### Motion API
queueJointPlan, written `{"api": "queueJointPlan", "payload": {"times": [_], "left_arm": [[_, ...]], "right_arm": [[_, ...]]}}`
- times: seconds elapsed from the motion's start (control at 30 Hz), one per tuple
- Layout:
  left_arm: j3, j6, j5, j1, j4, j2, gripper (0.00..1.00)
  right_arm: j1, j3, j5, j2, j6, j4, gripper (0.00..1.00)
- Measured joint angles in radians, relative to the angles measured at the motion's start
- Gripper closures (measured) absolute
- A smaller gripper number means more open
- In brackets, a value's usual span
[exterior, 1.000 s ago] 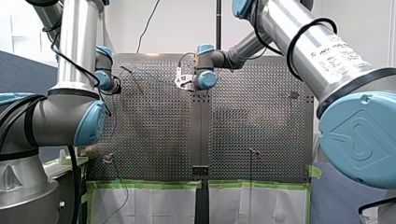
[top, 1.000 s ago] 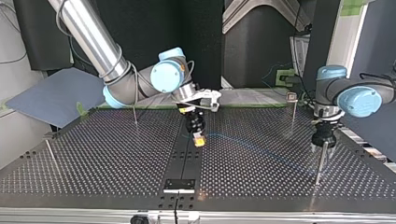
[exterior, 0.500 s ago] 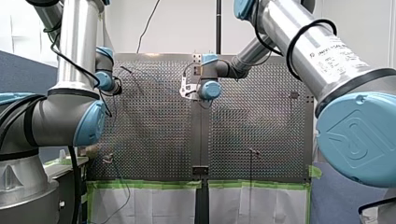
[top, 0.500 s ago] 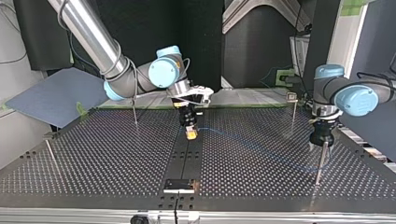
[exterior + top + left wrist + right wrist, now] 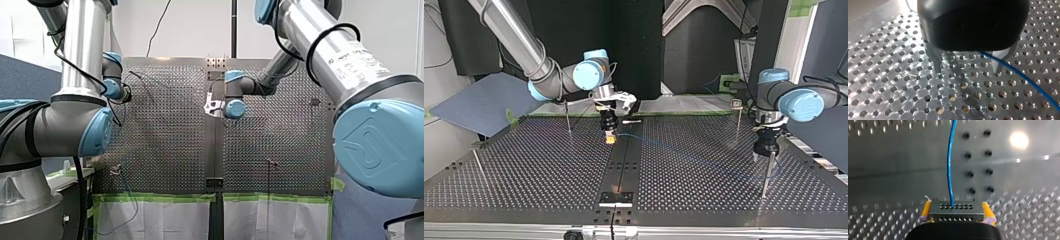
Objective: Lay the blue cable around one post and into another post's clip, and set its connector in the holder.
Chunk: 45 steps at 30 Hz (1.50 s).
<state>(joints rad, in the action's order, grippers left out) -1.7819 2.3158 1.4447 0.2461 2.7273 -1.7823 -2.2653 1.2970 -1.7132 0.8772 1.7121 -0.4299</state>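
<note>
Blue cable [image 5: 949,165] leaves connector [image 5: 956,210] gripped by my right tool [image 5: 610,137], near post [image 5: 568,118].

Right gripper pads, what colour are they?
Yellow pads, gripping the grey connector; clearest in the right wrist view.

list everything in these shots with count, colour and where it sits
connector: 1, grey, gripped near the dark centre strip
blue cable: 1, blue, runs from the connector out across the table
posts: 4, metal, upright; two at the top view's left, two at its right
holder: 1, black, on the centre strip at the top view's near edge
perforated table: 1, silver, under everything
green tape: strips, green, along the table's edge in the front view
left gripper: 1, black with metal fingers, jaws open, cable beside one finger
right gripper: 1, yellow pads, jaws shut on the connector
</note>
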Motion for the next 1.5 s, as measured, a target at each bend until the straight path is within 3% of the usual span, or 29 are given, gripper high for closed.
{"api": "queueJointPlan", "payload": {"times": [0.2,0.5,0.73,0.87,1.13,1.33,1.5], "left_arm": [[0.000,-0.006,0.006,-0.008,0.001,-0.031,0.00],[0.000,-0.015,0.020,-0.012,-0.002,-0.045,0.00],[0.001,-0.014,0.018,-0.013,-0.007,-0.045,0.00],[0.001,-0.011,0.018,-0.013,-0.013,-0.045,0.00],[0.001,-0.009,0.014,-0.014,-0.017,-0.045,0.00],[0.001,-0.009,0.013,-0.017,-0.018,-0.045,0.00],[0.000,-0.008,0.013,-0.019,-0.018,-0.045,0.00]], "right_arm": [[0.031,0.049,-0.041,0.000,0.021,-0.048,1.00],[0.068,0.120,-0.112,0.000,-0.004,-0.120,1.00],[0.110,0.179,-0.165,0.000,-0.002,-0.179,1.00],[0.142,0.213,-0.164,0.000,0.010,-0.213,1.00],[0.214,0.286,-0.128,-0.003,0.022,-0.286,1.00],[0.265,0.336,-0.128,-0.036,0.028,-0.336,1.00],[0.307,0.379,-0.135,-0.077,0.056,-0.379,1.00]]}}
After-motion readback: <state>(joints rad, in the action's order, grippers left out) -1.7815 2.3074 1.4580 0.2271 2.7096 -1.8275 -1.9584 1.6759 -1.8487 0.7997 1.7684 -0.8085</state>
